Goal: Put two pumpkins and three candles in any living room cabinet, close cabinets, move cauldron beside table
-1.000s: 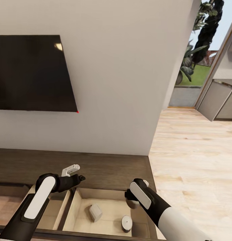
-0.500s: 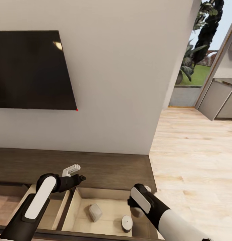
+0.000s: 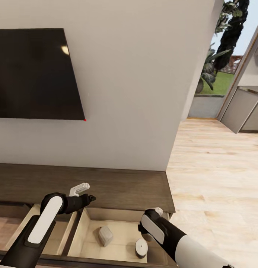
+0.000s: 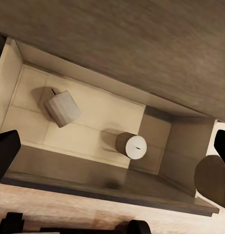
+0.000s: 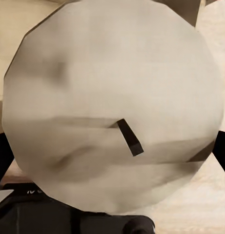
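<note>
The long dark-brown cabinet [image 3: 117, 186] stands under the wall with a pale-lined drawer [image 3: 79, 232] pulled out. Two candles are inside it: one tipped on its side [image 3: 105, 236] [image 4: 63, 107], one upright [image 3: 141, 248] [image 4: 132, 145]. My right gripper [image 3: 157, 213] hangs over the drawer's right end, shut on a third candle [image 5: 112, 97]; the candle's round top and dark wick fill the right wrist view. Above the cabinet top near the drawer's left corner, my left gripper [image 3: 84, 192] stands open and holds nothing. No pumpkins, cauldron or table are in view.
A black TV [image 3: 32, 74] hangs on the white wall above the cabinet. A second open drawer [image 3: 17, 223] lies to the left. Light wooden floor [image 3: 214, 178] stretches to the right, with grey kitchen units [image 3: 242, 111] beyond.
My right arm has come down and back slightly over the drawer with the candle still held. The head view has shifted a little, so the TV sits higher. The left arm has not moved.
</note>
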`<state>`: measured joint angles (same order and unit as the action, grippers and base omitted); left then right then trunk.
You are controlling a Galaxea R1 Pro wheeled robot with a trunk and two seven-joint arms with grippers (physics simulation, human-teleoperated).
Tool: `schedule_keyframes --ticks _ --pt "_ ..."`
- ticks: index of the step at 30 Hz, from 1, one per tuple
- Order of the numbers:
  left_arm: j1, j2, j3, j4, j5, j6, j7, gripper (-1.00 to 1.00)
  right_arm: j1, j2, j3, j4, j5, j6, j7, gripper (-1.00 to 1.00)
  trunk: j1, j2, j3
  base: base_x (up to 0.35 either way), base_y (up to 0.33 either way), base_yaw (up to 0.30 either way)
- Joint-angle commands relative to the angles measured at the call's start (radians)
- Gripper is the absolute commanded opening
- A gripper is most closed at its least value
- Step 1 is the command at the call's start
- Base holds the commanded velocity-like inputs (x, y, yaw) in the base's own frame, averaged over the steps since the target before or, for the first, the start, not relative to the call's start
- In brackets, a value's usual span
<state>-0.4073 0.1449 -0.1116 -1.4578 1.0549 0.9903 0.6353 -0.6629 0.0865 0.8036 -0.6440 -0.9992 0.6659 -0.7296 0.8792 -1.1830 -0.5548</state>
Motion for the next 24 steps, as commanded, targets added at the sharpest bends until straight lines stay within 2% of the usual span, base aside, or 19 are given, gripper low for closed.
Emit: schedule_keyframes --ticks 1,5,13,20,24 --pt "-0.001 0.001 -0.002 -0.001 0.01 0.001 0.01 1.0 -0.001 -0.001 0.018 -0.001 -0.007 -0.007 -0.004 -1.0 0.004 -0.008 -0.004 0.0 0.0 0.0" --pt "-0.001 0.001 -0.002 -0.001 0.01 0.001 0.01 1.0 -0.001 -0.001 0.039 -0.001 -0.007 -0.022 0.003 -1.0 0.019 -0.036 -0.017 0.0 0.0 0.0" --pt "-0.001 0.001 -0.013 -0.001 0.01 -0.001 0.01 1.0 -0.001 0.001 0.043 -0.002 -0.009 -0.025 0.006 -1.0 0.05 -0.092 -0.042 0.0 0.0 0.0" --pt "-0.001 0.001 -0.016 -0.001 0.01 -0.001 0.01 1.0 -0.001 0.002 0.06 -0.002 -0.01 -0.014 0.122 -1.0 0.077 -0.141 -0.064 0.0 0.0 0.0" --pt "-0.001 0.001 -0.016 -0.001 0.01 -0.001 0.01 1.0 -0.001 0.032 0.064 -0.003 -0.012 -0.007 0.134 -1.0 0.092 -0.169 -0.076 0.0 0.0 0.0"
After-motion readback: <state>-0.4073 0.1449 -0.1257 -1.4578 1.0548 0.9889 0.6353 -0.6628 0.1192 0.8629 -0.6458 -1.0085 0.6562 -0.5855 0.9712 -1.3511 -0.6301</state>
